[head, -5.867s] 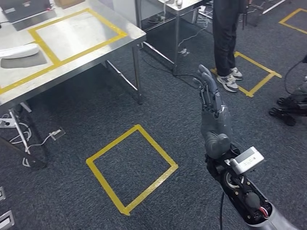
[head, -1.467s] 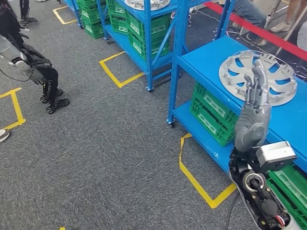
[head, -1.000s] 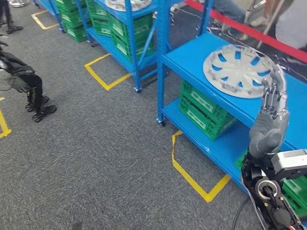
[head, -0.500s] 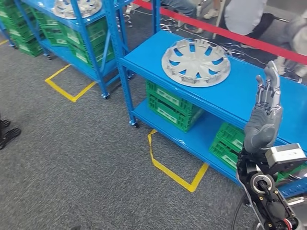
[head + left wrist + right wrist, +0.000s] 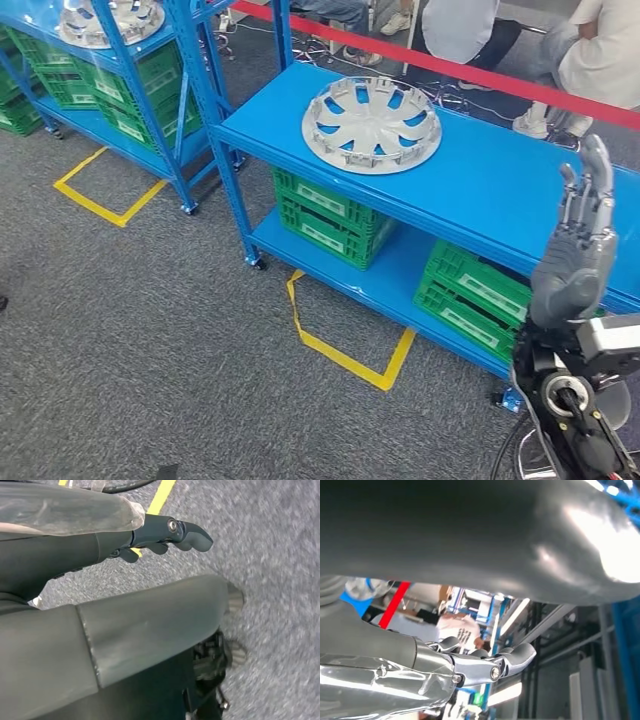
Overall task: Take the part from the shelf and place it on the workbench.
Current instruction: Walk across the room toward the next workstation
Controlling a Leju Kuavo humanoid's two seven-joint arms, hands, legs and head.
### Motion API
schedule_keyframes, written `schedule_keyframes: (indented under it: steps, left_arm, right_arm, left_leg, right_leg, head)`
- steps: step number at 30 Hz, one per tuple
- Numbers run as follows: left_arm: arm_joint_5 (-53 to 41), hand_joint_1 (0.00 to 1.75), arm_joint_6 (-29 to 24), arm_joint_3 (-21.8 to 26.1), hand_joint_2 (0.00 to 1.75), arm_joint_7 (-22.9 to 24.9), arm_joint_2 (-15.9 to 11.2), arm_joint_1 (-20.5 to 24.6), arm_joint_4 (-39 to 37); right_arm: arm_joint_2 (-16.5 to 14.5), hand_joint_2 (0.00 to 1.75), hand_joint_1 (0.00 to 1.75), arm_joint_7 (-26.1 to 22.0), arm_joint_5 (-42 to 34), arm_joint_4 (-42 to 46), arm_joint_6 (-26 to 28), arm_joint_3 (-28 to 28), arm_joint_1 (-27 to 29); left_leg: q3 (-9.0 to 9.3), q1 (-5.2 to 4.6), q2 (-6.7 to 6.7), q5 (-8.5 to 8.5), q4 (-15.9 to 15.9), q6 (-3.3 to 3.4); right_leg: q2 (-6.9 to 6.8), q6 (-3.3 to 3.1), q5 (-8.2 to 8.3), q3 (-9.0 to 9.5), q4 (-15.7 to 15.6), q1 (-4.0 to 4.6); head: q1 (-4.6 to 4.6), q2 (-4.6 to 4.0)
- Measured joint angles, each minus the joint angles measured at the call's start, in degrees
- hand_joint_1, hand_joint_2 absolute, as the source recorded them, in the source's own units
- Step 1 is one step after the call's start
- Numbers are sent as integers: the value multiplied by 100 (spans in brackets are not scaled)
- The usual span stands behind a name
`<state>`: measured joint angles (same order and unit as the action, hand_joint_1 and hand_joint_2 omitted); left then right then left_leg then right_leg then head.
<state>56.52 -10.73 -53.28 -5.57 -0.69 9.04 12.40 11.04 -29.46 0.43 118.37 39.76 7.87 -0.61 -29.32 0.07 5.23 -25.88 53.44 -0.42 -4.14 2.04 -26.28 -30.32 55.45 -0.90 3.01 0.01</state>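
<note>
Silver wheel cover (image 5: 371, 124) lying flat on the top deck of the blue shelf (image 5: 490, 190), near its front edge, untouched.

Bare blue deck stretching from the cover toward the raised right hand (image 5: 576, 255); fingers (image 5: 592, 190) extended, apart, grasping nothing. Green crates (image 5: 326, 216) below on the lower deck; yellow floor tape (image 5: 343, 355) on open grey carpet in front. From the left wrist: left hand (image 5: 113, 590) hanging over carpet, fingers (image 5: 181, 532) loose, released. From the right wrist: a red barrier strip (image 5: 395, 605) beyond the fingers.

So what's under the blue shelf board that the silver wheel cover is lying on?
Two stacks of green crates sit on the lower shelf beneath the wheel cover. The right hand is raised in front of the shelf; the crates' contents are hidden.
</note>
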Motion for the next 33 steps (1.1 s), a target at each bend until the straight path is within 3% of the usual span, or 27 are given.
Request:
schedule_keyframes:
  steps: [3, 5, 7, 8, 9, 10, 12, 14, 16, 18, 20, 22, 24, 25, 26, 29, 31, 33]
  left_arm:
    - [-4, 0, 0, -8, 0, 28, 3, 5, 0]
    - [-4, 0, -1, -10, 0, 32, 7, 13, 1]
    - [-4, 0, -2, -13, 0, 32, 10, 4, 2]
    - [-4, 0, -2, -14, 0, 32, 10, -8, 2]
    - [-4, 0, -2, -15, 0, 32, 10, -23, 2]
    - [-4, 0, -3, -15, 0, 32, 10, -34, 2]
    - [-4, 0, -5, -16, 0, 32, 6, -40, 2]
    - [-4, 0, -9, -16, 0, 32, -14, -33, 2]
    - [-6, 0, -11, -16, 0, 32, -29, -29, 2]
    - [-9, 0, -11, -17, 0, 32, -26, -25, 2]
    - [-11, 0, -11, -18, 0, 32, -24, -19, 2]
    - [-15, 0, -10, -18, 0, 32, -24, -23, 2]
    - [-17, 0, -9, -18, 0, 32, -23, -42, 2]
    - [-17, 0, -9, -18, 0, 32, -22, -51, 2]
    - [-17, 0, -9, -18, 0, 32, -20, -56, 2]
    - [-19, 0, -5, -18, 0, 32, -10, -54, 2]
    - [-21, 0, -4, -19, 0, 32, -10, -44, 2]
    - [-21, 0, -4, -20, 0, 32, -8, -34, 2]
  right_arm:
    - [0, 0, 0, -2, 0, 2, 2, -20, 24]
    - [0, 0, 0, -7, 1, 5, -2, -22, 19]
    - [0, 0, 0, -10, -1, 7, -6, -21, 10]
    - [0, 0, 0, -7, -1, 7, -9, -19, 10]
    - [0, 0, 0, -5, -1, 7, -11, -16, 11]
    - [0, 0, 0, -3, -1, 7, -13, -14, 12]
    - [0, 0, 0, -1, -1, 7, -15, -13, 13]
    - [0, 0, 0, 2, -1, 7, -14, -13, 11]
    - [0, 0, 0, 8, -4, 7, -10, -13, 12]
    - [2, 0, 0, 14, -7, 7, -5, -16, 16]
    - [9, 0, 0, 16, -8, 7, 0, -20, 17]
    - [19, 0, 0, 16, -8, 7, 5, -21, 15]
    - [22, 0, 0, 17, -10, 5, 5, -20, 18]
    - [22, 0, 0, 17, -13, 4, 5, -20, 22]
    - [22, 0, 0, 17, -15, 3, 4, -20, 24]
    - [24, 0, 0, 18, -19, 2, 6, -20, 23]
    - [24, 0, 0, 19, -18, -1, 8, -21, 24]
    - [24, 0, 0, 19, -16, -1, 9, -21, 31]
  left_leg:
    - [11, -6, 128, -30, 31, -70]
    - [-105, 23, -81, -242, 321, -121]
    - [-475, 37, -383, -636, 1086, -142]
    - [-698, 37, -445, -791, 1506, -140]
    - [-861, 35, -474, -849, 1791, -130]
    - [-920, 32, -488, -789, 1856, -110]
    - [-689, 19, -562, -382, 1287, -39]
    - [-310, 6, -827, -26, 440, 37]
    - [-146, -15, -967, 62, 69, 60]
    - [-117, -11, -840, 84, 5, 72]
    - [-73, 17, -704, 114, -78, 112]
    - [-47, 24, -564, 121, -117, 138]
    - [-45, 24, -420, 110, -116, 143]
    - [-41, 27, -350, 103, -113, 137]
    - [-31, 31, -283, 91, -110, 126]
    - [35, 38, -116, 32, -87, 56]
    - [55, 18, -46, 4, -60, 1]
    - [52, 6, 31, 7, -41, -53]
  right_leg:
    - [152, -133, 5, 0, -34, 24]
    - [275, -203, 33, -2, -53, 12]
    - [390, -258, 53, -21, -59, 11]
    - [455, -277, 60, -33, -58, 20]
    - [529, -289, 65, -41, -58, 30]
    - [606, -295, 69, -43, -57, 40]
    - [757, -296, 74, -33, -57, 52]
    - [884, -281, 78, -35, -52, 52]
    - [994, -233, 88, -64, -51, 30]
    - [1087, -161, 100, -103, -60, 8]
    - [912, -99, -34, -211, 129, 26]
    - [595, -56, -411, -505, 790, 38]
    - [481, -15, -736, -848, 1560, 17]
    - [465, 5, -750, -911, 1710, 1]
    - [447, 25, -653, -860, 1631, -17]
    - [240, 60, -105, -197, 399, -38]
    - [140, 5, -11, 53, -72, -12]
    - [228, -89, -13, 55, -88, 10]
  head:
    - [-71, -1]
    - [-117, 0]
    - [-187, 1]
    - [-215, 0]
    - [-231, 0]
    - [-240, -1]
    - [-246, -1]
    - [-248, -1]
    - [-252, 0]
    - [-256, 0]
    - [-226, 0]
    - [-169, 0]
    - [-123, -1]
    - [-103, -1]
    - [-82, -1]
    - [-27, -1]
    - [-19, 0]
    - [-55, 0]
